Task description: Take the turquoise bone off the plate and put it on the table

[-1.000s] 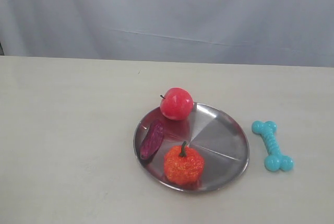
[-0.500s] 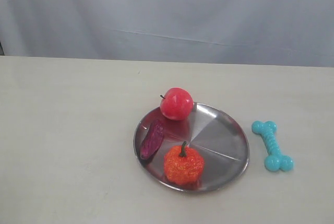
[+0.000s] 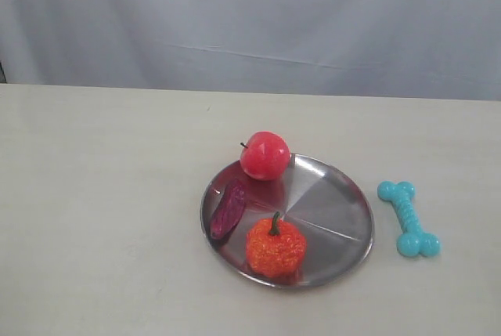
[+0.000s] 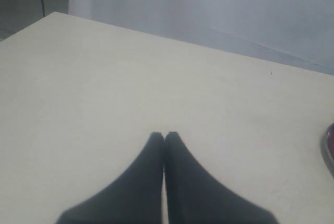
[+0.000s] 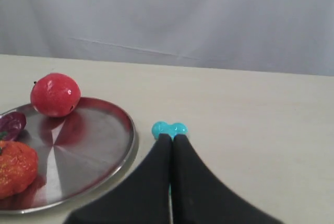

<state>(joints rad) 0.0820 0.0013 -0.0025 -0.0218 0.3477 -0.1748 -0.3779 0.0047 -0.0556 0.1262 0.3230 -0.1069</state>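
One plate (image 3: 329, 211) holding one red apple (image 3: 264, 155), one orange pumpkin (image 3: 275, 248) and one purple fruit (image 3: 228, 210). One turquoise bone (image 3: 408, 218) lies on the table (image 3: 102, 195), just right of the plate. Nothing on the table moved since earlier. Left gripper (image 4: 165, 136) and right gripper (image 5: 173, 138) are both well above the table, clenched, empty.

Exterior looks down on the plate (image 3: 333, 207); wrist views perhaps share it.
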